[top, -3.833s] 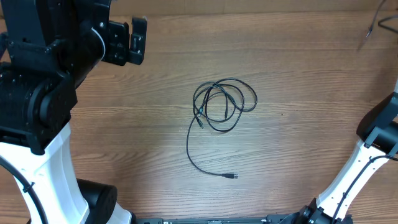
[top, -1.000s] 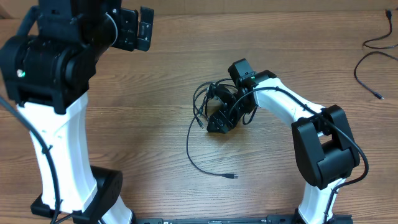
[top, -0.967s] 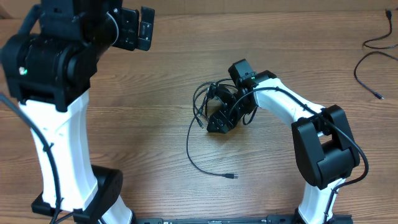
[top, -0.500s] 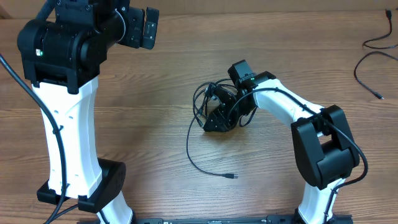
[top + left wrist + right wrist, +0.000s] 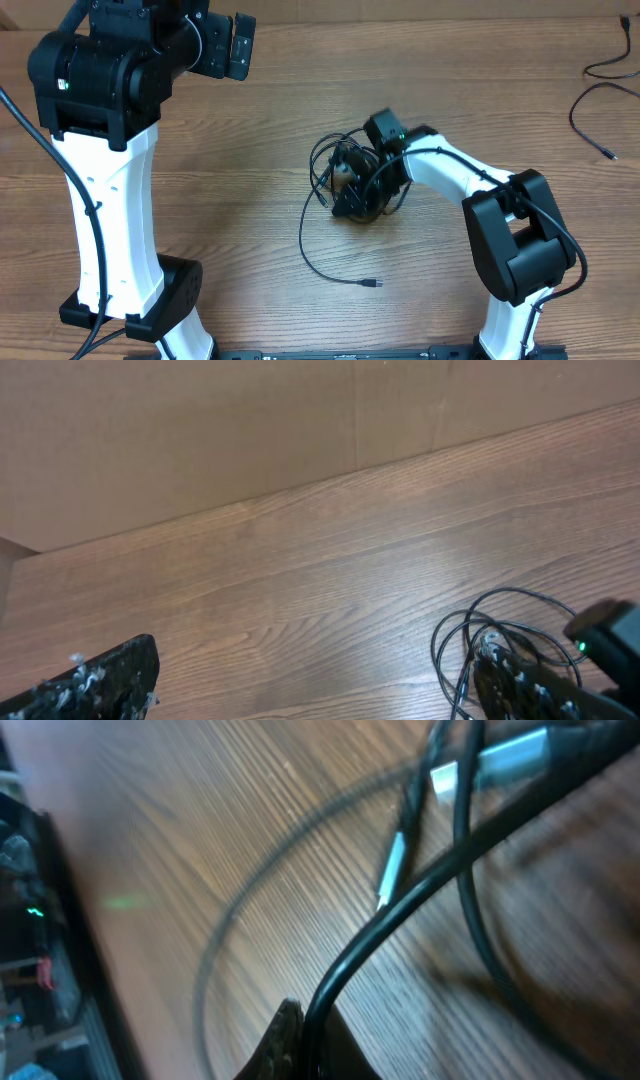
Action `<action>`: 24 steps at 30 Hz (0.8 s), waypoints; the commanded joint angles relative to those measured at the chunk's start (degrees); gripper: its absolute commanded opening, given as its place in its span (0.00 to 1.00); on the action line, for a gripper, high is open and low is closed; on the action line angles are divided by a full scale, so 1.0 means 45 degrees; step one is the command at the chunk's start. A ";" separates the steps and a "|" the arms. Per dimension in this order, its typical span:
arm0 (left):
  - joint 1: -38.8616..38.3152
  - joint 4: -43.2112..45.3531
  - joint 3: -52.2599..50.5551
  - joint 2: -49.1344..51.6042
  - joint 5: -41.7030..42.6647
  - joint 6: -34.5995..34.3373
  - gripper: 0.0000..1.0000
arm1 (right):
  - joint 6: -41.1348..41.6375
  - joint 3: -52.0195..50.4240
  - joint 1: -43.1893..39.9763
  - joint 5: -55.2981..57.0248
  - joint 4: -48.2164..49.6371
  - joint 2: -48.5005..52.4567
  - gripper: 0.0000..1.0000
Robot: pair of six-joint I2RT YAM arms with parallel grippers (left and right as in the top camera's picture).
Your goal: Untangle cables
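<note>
Thin, glossy black cables (image 5: 304,236) sit in a loose tangled coil mid-table, one tail curving out to a small metal-tipped plug (image 5: 377,284). Matte wood-grain table (image 5: 230,230). Down in the coil, the right gripper (image 5: 348,203) is pinched closed on one round strand. Up at far left, the left gripper (image 5: 228,45) is spread wide and empty.

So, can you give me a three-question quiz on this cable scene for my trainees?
1. True or false: the left claw touches the tangled cables.
2. Which claw is shut on a cable strand? A) the left one B) the right claw C) neither
3. Fill in: the loose plug end lies flat on the ___.
Key: 1 false; 2 B; 3 table.
</note>
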 commanded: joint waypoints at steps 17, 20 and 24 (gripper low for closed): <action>0.0010 0.0175 0.0160 0.0102 -0.0160 0.0180 1.00 | 0.1370 1.6354 -0.0063 0.6441 -0.3259 -0.3123 0.04; 0.0010 0.0199 0.0160 0.0102 -0.0151 0.0175 1.00 | 0.1151 1.6208 -0.0432 0.7980 -0.2696 -0.2837 0.04; 0.0010 0.0053 0.0160 0.0102 -0.0155 0.0180 1.00 | 0.1617 1.6082 -0.1734 0.8422 -0.1987 -0.1991 0.04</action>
